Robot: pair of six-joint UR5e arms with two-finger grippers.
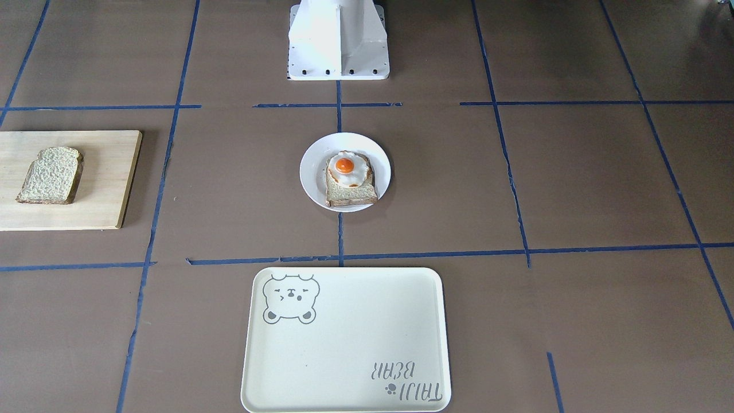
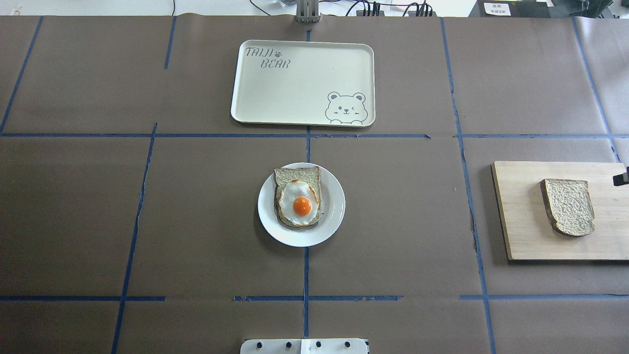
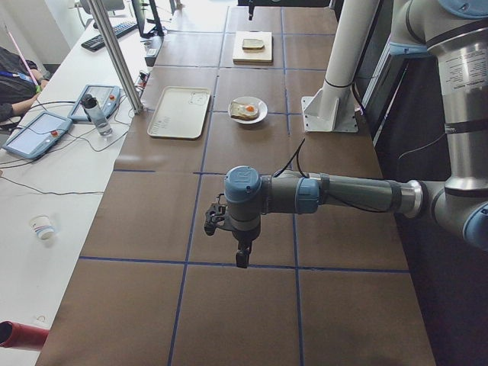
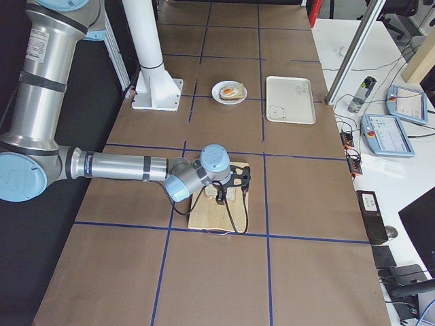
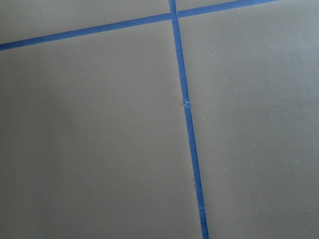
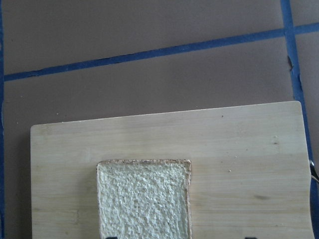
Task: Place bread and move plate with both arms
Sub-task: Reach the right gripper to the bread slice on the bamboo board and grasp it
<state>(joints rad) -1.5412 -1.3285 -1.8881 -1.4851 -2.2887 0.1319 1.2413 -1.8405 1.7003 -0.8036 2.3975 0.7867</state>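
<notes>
The bread (image 2: 568,206) lies flat on a wooden board (image 2: 521,216) at the table's right; it also shows in the front-facing view (image 1: 50,175) and the right wrist view (image 6: 143,199). The white plate (image 2: 334,216) sits mid-table and holds a paler slice with a fried egg (image 2: 298,202). My right gripper (image 6: 180,238) hovers over the board; only its two black fingertips (image 6: 110,237) show, wide apart, open and empty. My left gripper (image 3: 229,229) hangs above bare table far to the left, away from the plate. I cannot tell whether it is open or shut.
A cream tray with a bear drawing (image 2: 303,82) lies beyond the plate on the far side. The white pedestal base (image 1: 338,40) stands on the robot's side of the plate. Tablets, a bottle and cables (image 3: 91,114) sit on a side bench past the tray.
</notes>
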